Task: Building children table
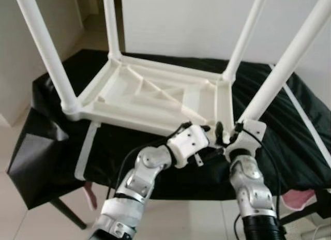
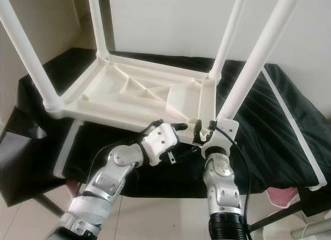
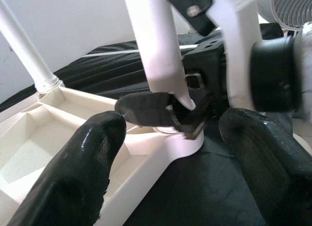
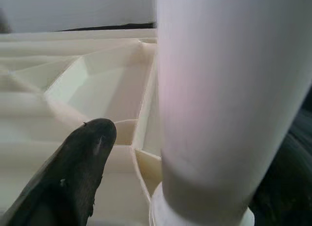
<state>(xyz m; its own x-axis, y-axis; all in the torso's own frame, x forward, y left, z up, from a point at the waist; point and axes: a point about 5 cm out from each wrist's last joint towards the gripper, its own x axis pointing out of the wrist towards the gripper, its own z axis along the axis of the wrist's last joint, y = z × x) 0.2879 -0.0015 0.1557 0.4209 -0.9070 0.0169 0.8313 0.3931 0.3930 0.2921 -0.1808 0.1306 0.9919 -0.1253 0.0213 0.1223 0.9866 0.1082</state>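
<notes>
The children's table [image 1: 155, 92] lay upside down on a black cloth [image 1: 289, 141] draped over a support, its ribbed white underside facing up and four white legs rising from its corners. The near right leg [image 1: 282, 69] stood in the corner socket closest to the robot, where both grippers met. The head views showed the overall layout: the far legs [image 1: 111, 23] seated at the back corners, the near left leg [image 1: 44, 48] at the front left corner, and a flat white strip [image 1: 85, 149] hanging over the cloth's front edge. These views did not resolve the finger positions. The left wrist view supplied that detail: the left gripper [image 3: 168, 153] had its fingers spread wide, pointing at the corner without touching it, while a black finger of the right gripper [image 3: 146, 109] lay against the foot of the near right leg. The right wrist view showed that leg filling the space beside one dark finger [image 4: 73, 167]; the right gripper appeared open at the leg just above its collar.
</notes>
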